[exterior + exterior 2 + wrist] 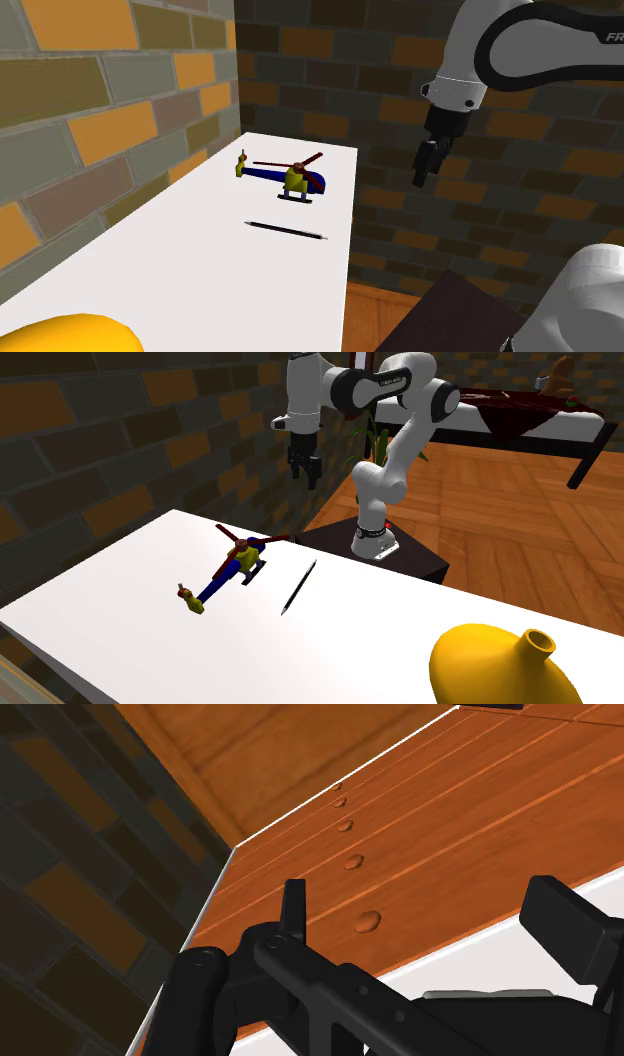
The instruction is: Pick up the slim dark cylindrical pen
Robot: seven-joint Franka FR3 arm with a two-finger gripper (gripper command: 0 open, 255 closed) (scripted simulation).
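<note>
Your claw (425, 170) hangs high in the air, past the right edge of the worktop (200, 270) in the shoulder view. Its two fingers stand apart, so it is open and holds nothing. The pen (287, 230) lies flat on the worktop, just on the near side of the toy helicopter (292, 178), and does not touch it. From the claw, the pen is down and to the shoulder view's left. Its long side runs left to right across the worktop. You will likely need to go left, then down, with the fingers set across the pen's thin side.
</note>
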